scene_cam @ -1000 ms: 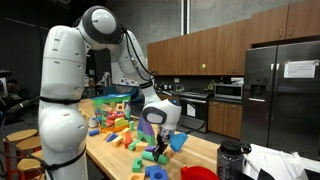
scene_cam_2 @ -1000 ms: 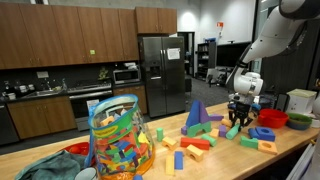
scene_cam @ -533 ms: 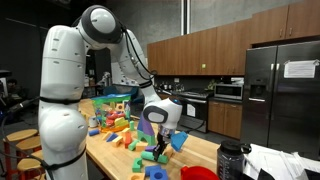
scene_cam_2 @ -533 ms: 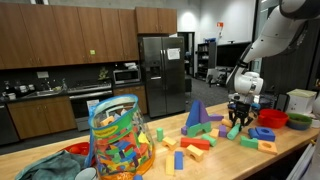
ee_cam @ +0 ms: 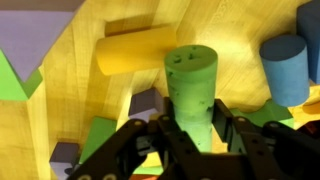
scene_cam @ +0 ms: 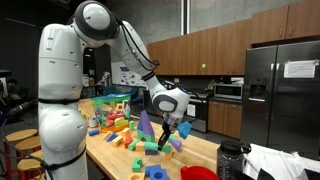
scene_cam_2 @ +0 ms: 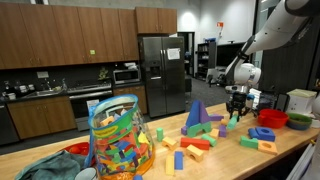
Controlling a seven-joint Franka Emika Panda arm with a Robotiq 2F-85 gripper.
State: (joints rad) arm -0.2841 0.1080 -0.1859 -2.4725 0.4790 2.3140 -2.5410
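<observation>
I'm pinching the green cylinder point(ee_cam: 192, 85) in the pincer point(ee_cam: 190, 138) above the bench point(ee_cam: 240, 30); I'm aiming for slow, level travel, clear of the blue cylinder point(ee_cam: 285, 68).

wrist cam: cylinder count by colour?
green cylinder, held in the claw: 1
yellow cylinder, lying on the table: 1
blue cylinder: 1
Total: 3
</observation>
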